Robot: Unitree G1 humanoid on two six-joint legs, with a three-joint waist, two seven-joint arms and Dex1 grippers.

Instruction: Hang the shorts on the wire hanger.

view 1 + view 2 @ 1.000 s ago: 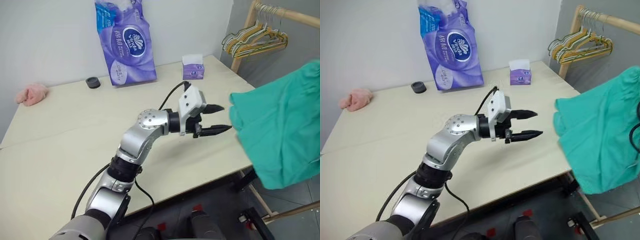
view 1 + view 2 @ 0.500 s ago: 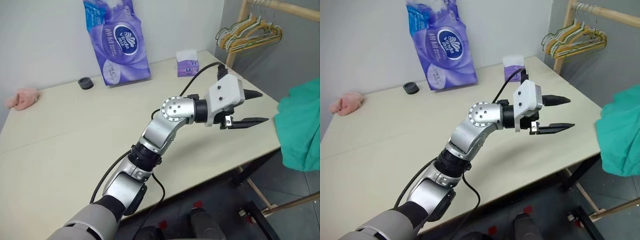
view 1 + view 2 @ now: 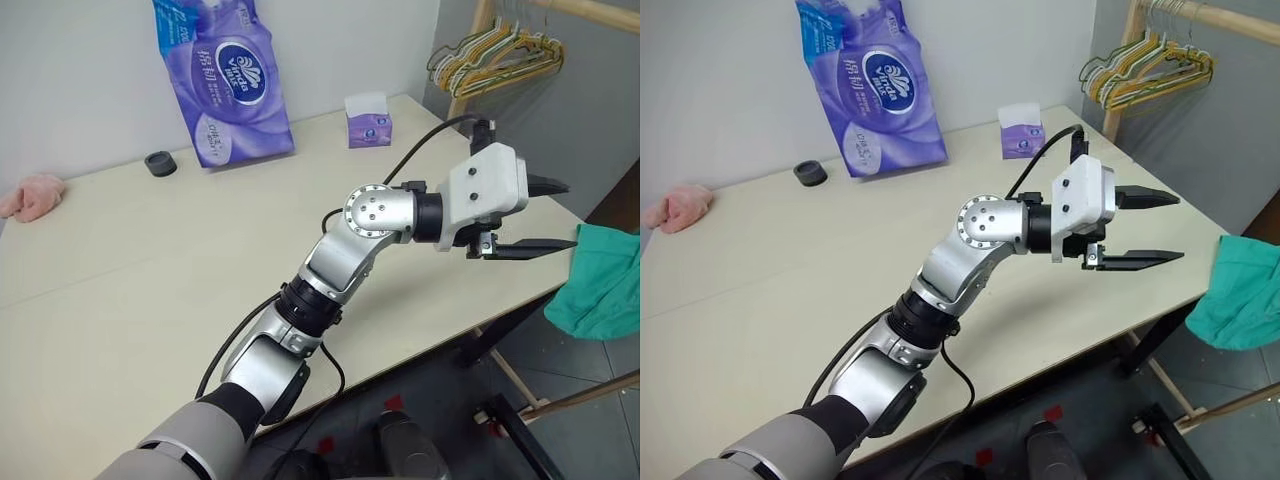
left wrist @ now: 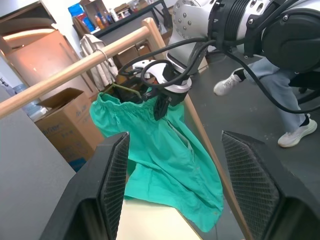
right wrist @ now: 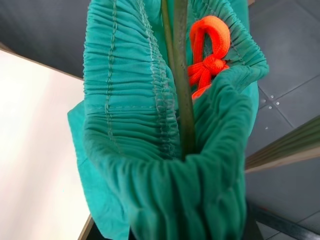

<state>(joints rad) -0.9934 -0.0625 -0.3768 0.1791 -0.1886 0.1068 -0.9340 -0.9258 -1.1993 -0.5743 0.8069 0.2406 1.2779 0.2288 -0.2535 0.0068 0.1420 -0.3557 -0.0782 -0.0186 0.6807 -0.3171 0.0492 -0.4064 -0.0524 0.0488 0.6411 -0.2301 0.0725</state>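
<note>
Reaching out over the desk's (image 3: 120,290) three o'clock edge, the left end effector (image 3: 545,215) points level toward the shorts (image 3: 600,285), its two black fingers (image 3: 535,247) spread apart with nothing between them. The shorts hang in the air just past that edge, at about three o'clock from the fingertips and apart from them.

From the left wrist view, the right end effector (image 4: 161,106) is clamped on the gathered waistband at the top of the shorts (image 4: 160,160), and the green cloth drops loose below it beside a slanting wooden post of the rack (image 4: 65,75). A thin olive wire of the hanger (image 4: 125,90) shows at the waistband just beside the clamped fingers. In the right wrist view the hanger (image 5: 180,95) runs straight along the inside of the bunched waistband, with the cloth folded around it, and an orange drawstring (image 5: 207,55) knotted in a bow lies beside it.

On the desk, well apart from the arm, a purple pack of tissue rolls (image 3: 225,85) stands at twelve o'clock, a small purple tissue box (image 3: 367,122) at one o'clock, a small dark ring (image 3: 159,162) near the pack, and a pink cloth lump (image 3: 30,195) at ten o'clock. A bunch of yellow and green hangers (image 3: 495,58) hangs on the wooden rack at two o'clock.
</note>
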